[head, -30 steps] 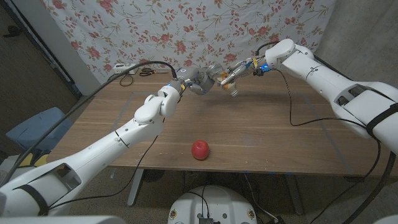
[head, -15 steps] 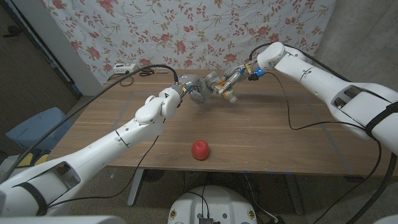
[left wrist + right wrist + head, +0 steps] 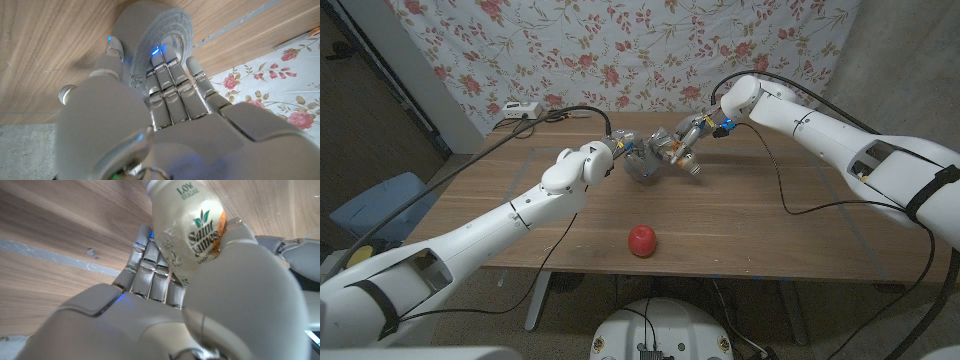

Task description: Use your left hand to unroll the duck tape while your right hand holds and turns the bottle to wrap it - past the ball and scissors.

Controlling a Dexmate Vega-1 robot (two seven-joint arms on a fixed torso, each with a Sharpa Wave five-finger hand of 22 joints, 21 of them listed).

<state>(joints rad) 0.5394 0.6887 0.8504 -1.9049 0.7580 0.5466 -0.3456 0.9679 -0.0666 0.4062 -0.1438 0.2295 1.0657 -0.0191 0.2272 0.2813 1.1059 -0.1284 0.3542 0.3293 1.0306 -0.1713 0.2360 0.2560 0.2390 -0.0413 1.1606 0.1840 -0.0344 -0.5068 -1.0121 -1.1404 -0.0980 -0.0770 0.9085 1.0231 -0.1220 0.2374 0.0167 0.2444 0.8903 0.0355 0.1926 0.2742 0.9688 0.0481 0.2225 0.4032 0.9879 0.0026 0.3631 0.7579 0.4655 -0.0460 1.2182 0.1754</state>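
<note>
Left hand [image 3: 165, 95] grips tape roll [image 3: 165, 35]. Right hand [image 3: 165, 305] clasps bottle [image 3: 187, 225], apparently tilted. Both hands close together above table [image 3: 770, 230]; red ball [image 3: 641, 240] well apart.

White rounded arms, grey hands [image 3: 165, 100], black cables.

A grey roll of duct tape [image 3: 162, 40] was held above the far middle of the wooden worktop [image 3: 750, 215], just left of a tilted clear plastic bottle [image 3: 192, 222] labelled "Saint James". A red ball [image 3: 641, 240] lay nearer.
</note>
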